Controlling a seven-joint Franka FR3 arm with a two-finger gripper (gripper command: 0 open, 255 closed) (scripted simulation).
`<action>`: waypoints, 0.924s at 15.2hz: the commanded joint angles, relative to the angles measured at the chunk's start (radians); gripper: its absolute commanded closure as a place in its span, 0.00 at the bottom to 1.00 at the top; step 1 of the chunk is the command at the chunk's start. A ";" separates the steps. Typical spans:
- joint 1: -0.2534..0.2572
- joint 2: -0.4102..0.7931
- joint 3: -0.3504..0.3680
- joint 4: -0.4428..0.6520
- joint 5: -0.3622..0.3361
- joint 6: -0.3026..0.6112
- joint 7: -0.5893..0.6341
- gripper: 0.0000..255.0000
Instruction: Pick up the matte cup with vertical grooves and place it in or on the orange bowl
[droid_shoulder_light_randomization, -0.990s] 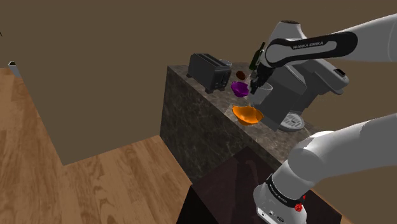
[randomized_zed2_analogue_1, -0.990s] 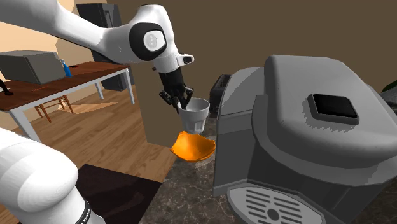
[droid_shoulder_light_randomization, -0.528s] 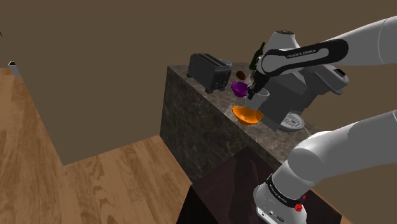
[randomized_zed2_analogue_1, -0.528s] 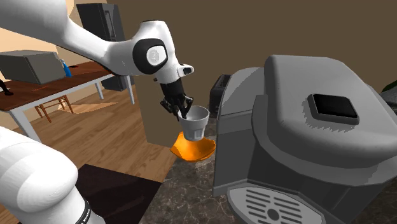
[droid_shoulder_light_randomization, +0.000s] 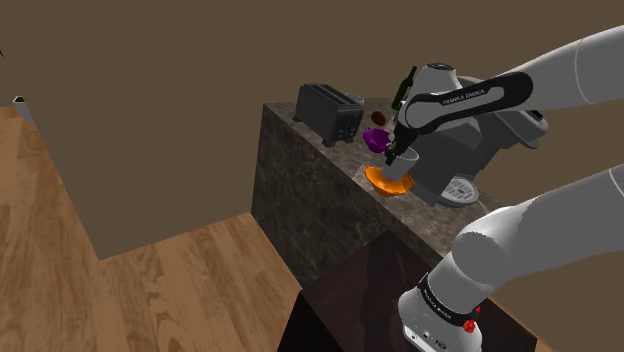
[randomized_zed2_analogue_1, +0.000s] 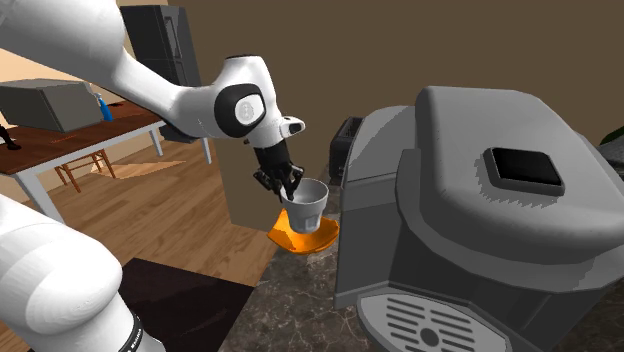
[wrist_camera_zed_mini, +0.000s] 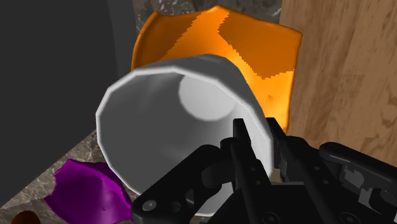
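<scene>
A pale grey cup (droid_shoulder_light_randomization: 403, 164) (randomized_zed2_analogue_1: 306, 208) (wrist_camera_zed_mini: 167, 121) hangs tilted over the orange bowl (droid_shoulder_light_randomization: 384, 183) (randomized_zed2_analogue_1: 296, 238) (wrist_camera_zed_mini: 254, 44), its base down at the bowl's inside. My black gripper (droid_shoulder_light_randomization: 398, 150) (randomized_zed2_analogue_1: 284, 187) (wrist_camera_zed_mini: 256, 141) is shut on the cup's rim, one finger inside the wall and one outside. The bowl sits on the stone counter (droid_shoulder_light_randomization: 300, 185) close to the counter's edge, right beside the coffee machine. In the wrist view the cup's open mouth faces the camera and hides part of the bowl.
A big grey coffee machine (droid_shoulder_light_randomization: 470, 135) (randomized_zed2_analogue_1: 470, 200) stands right behind the bowl. A purple bowl (droid_shoulder_light_randomization: 375, 139) (wrist_camera_zed_mini: 86, 191), a toaster (droid_shoulder_light_randomization: 330, 112), a dark bottle (droid_shoulder_light_randomization: 404, 88) and a small brown thing (droid_shoulder_light_randomization: 378, 117) share the counter. Wooden floor lies beyond the counter's edge.
The gripper has come down with the cup, from just above the orange bowl to the bowl itself. The grip has stayed the same.
</scene>
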 joint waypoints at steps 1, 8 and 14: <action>0.000 0.005 -0.001 -0.001 -0.001 0.007 0.000 1.00; 0.000 0.005 -0.001 -0.001 -0.001 0.007 0.000 0.00; 0.004 -0.051 0.016 0.024 0.009 -0.075 -0.002 0.00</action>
